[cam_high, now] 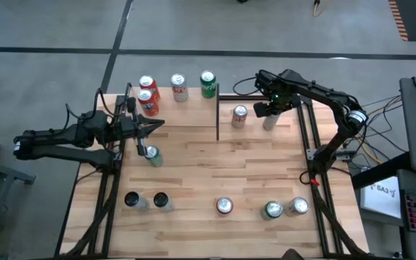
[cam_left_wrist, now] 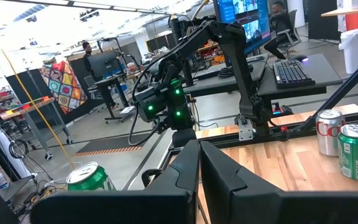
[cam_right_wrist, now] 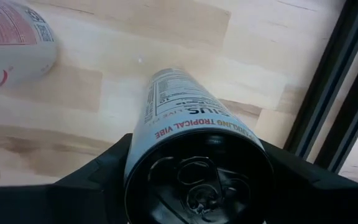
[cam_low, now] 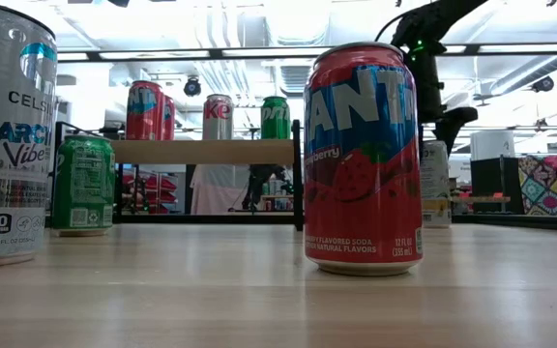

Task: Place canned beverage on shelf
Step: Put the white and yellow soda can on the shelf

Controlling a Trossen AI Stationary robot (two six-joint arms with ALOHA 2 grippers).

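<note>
1. The wide plank-striped wooden table carries everything, with black metal frame rails along both sides.
2. The shelf, a small light plain-wood board edged by thin black metal posts, stands at the table's far edge, left of centre in the high view. 4 cans stand on it: 2 red ones close together, a white-and-red one and a green one.
3. The right arm reaches in from the table's right side toward its far right part; the left arm lies across the left edge, just in front of the shelf.
4. The right gripper sits over a tall slim white can with a black top. In the right wrist view its fingers flank the can's top on both sides (whether they already press it I cannot tell). The can stands upright on the table, well apart from the shelf and beside the right rail.
5. A silver-and-red can stands just left of that can.
6. The left gripper has its fingers closed together, holding nothing; a green-and-white can stands near it on the table.
7. Along the near edge stand 2 black-topped cans, a red can, a green can and a silver can.
</note>
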